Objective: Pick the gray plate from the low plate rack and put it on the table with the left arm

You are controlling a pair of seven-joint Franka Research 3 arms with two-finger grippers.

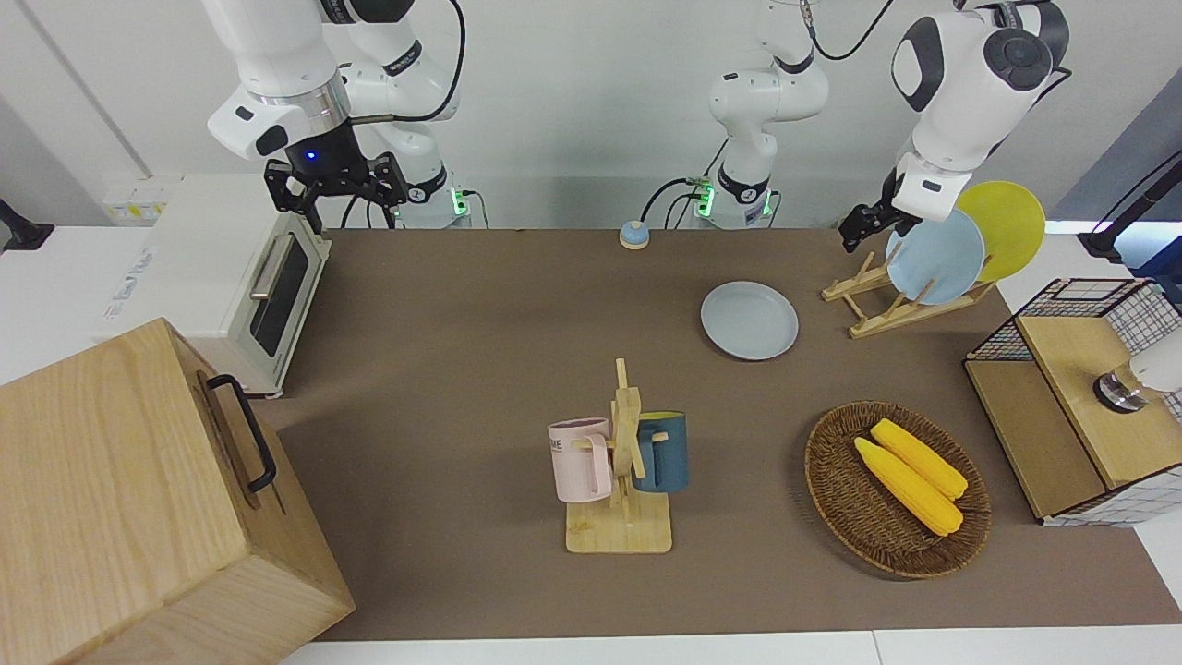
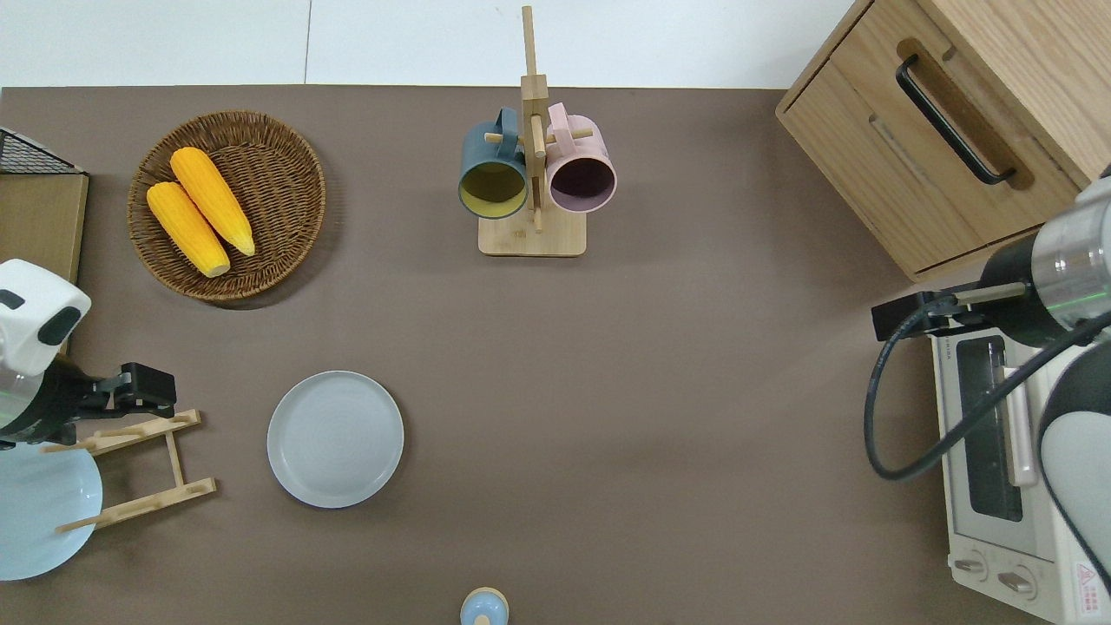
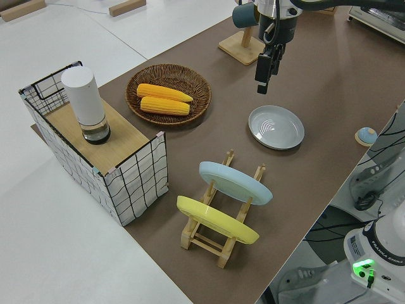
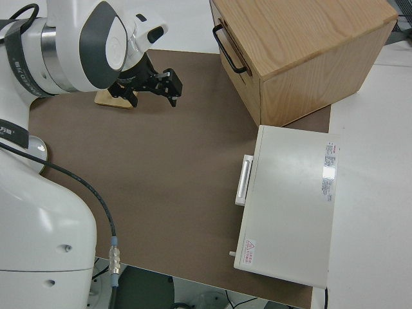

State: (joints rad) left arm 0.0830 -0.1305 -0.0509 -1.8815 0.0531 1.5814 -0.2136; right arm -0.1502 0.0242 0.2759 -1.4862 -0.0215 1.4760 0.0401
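The gray plate (image 1: 749, 320) lies flat on the brown table (image 1: 462, 323), free of any gripper; it also shows in the overhead view (image 2: 335, 438) and the left side view (image 3: 276, 126). The low plate rack (image 1: 863, 297) stands beside it toward the left arm's end and holds a light blue plate (image 1: 937, 254) and a yellow plate (image 1: 1007, 226). My left gripper (image 1: 854, 226) is open and empty, raised over the rack's edge farther from the robots (image 2: 143, 388). My right gripper (image 1: 337, 183) is parked, open.
A wooden mug stand (image 1: 623, 462) with a pink and a blue mug stands mid-table. A wicker basket (image 1: 831, 499) holds two corn cobs. A wire-sided box (image 1: 1080, 397), a toaster oven (image 1: 231, 277), a wooden cabinet (image 1: 138, 499) and a small blue bell (image 1: 633, 235) line the edges.
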